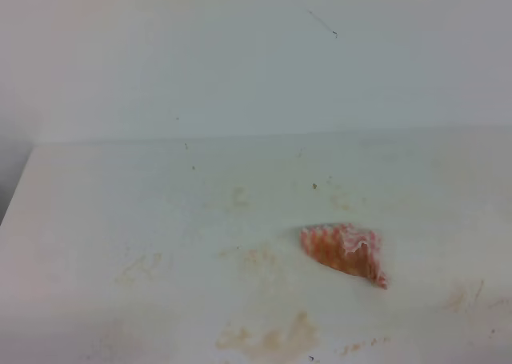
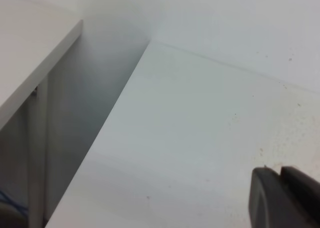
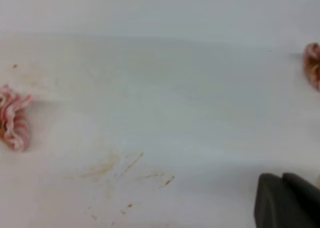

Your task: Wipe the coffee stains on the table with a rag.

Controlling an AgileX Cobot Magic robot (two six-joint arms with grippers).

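The rag [image 1: 344, 252], red-and-white striped with an orange-brown patch, lies crumpled on the white table [image 1: 120, 188], right of centre. It also shows at the left edge of the right wrist view [image 3: 12, 118]. The coffee stains [image 1: 272, 340] are a tan lobed blotch near the front edge, left of and in front of the rag. Neither gripper shows in the high view. My left gripper [image 2: 280, 170] is over bare table well in front of its far left corner, dark fingers together and empty. My right gripper [image 3: 281, 177] hovers to the right of the rag, fingers together and empty.
Faint tan smears lie around the table [image 1: 144, 268] and under the right wrist [image 3: 115, 168]. A white wall [image 1: 240, 52] backs the table. The table's left edge [image 2: 115, 112] drops to a gap beside another white surface [image 2: 30, 52]. A red-pink scrap [image 3: 314, 65] sits at the right edge.
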